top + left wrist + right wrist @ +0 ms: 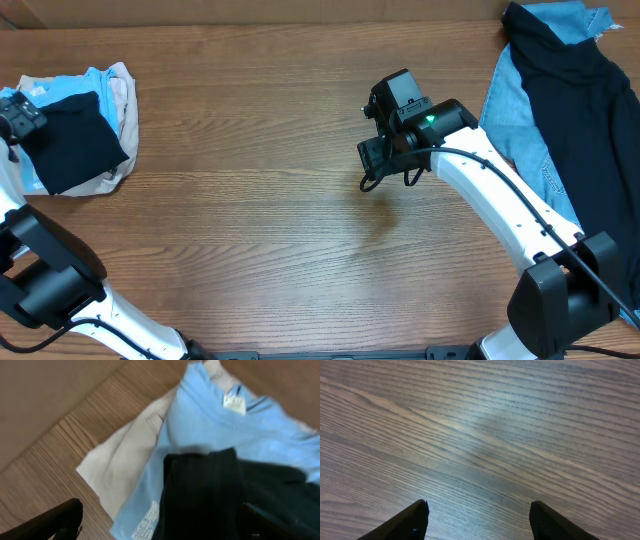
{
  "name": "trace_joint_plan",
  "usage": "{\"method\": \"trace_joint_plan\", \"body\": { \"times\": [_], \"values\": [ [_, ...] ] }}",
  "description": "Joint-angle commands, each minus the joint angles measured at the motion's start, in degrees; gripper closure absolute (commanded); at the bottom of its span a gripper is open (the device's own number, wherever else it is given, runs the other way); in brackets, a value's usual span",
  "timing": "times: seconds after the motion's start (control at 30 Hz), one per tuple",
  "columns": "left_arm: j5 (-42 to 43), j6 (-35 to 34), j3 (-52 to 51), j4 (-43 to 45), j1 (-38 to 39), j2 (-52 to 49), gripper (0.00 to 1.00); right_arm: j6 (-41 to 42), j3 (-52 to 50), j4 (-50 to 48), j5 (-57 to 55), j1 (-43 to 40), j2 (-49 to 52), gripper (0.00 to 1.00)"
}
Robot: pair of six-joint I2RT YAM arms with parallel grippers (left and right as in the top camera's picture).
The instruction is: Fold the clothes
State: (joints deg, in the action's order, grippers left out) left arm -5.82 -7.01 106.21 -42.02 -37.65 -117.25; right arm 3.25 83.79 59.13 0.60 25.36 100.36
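Observation:
The clothes, a black T-shirt (72, 142) (210, 495), lie folded on top of a stack at the far left of the table. My left gripper (20, 115) (162, 527) hangs open at the stack's left edge. Its dark fingers (65, 520) stand wide apart, one over bare wood and the other over the black cloth, and hold nothing. My right gripper (378, 160) (479, 507) hovers over bare wood at the table's middle, open and empty, far from the stack.
Under the black T-shirt lie a light-blue tee (95, 78) (210, 420) with white print and a beige garment (123, 95) (125, 455). At the right edge another black garment (590, 120) is spread over blue denim (515, 110).

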Motion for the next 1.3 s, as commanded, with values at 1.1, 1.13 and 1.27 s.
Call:
{"method": "trace_joint_plan", "body": {
  "times": [1.1, 1.13, 1.27],
  "values": [
    [8.79, -2.23, 7.5, -36.76, 41.55, 13.99, 0.0, 9.62, 1.09, -5.05, 5.44, -20.85, -6.97, 0.05],
    [8.37, -2.21, 7.43, -37.81, 41.59, 14.4, 0.0, 10.03, 1.09, -3.98, 5.18, -20.85, -7.67, 0.05],
    [8.26, -0.66, 4.92, -37.88, 41.94, 18.38, 0.0, 11.89, 0.28, -0.02, 1.42, -20.65, -11.96, 0.07]
  ]
}}
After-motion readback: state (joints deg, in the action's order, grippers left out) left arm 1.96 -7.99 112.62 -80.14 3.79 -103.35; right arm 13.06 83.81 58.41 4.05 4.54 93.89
